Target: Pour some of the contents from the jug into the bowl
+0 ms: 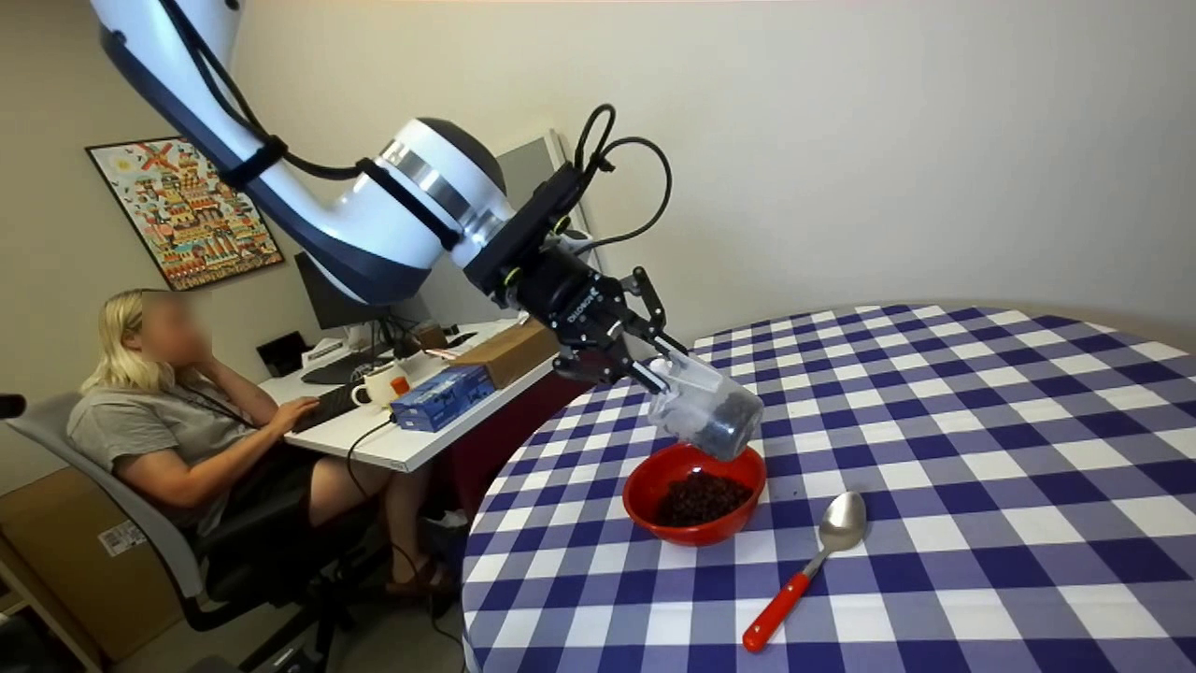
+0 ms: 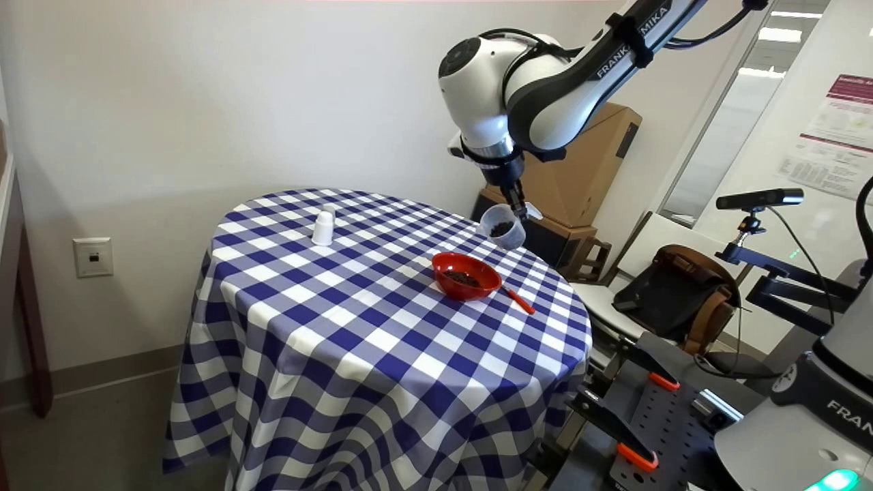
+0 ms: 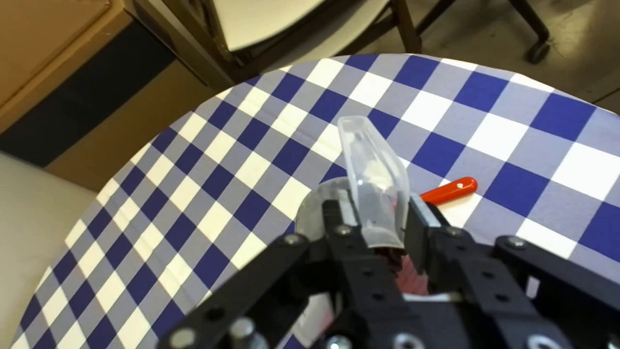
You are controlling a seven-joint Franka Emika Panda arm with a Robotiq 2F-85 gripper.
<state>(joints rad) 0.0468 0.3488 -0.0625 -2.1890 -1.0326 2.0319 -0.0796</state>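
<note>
The see-through jug [image 1: 693,400] hangs tilted in the air above the red bowl [image 1: 696,535]. It also shows in an exterior view [image 2: 505,237], with dark bits inside it. My gripper [image 1: 662,363] is shut on the jug's handle [image 3: 375,179], which stands between the fingers [image 3: 382,213] in the wrist view. The bowl rests upright on the table and holds dark brown bits; it shows in an exterior view [image 2: 470,292] too. In the wrist view the jug and fingers mostly hide the bowl.
A spoon with a red handle [image 1: 777,612] lies beside the bowl on the checked tablecloth [image 1: 1009,449]. White cups [image 2: 323,229] stand farther off on the table. A person [image 1: 177,411] sits at a desk [image 1: 411,451] beside the table.
</note>
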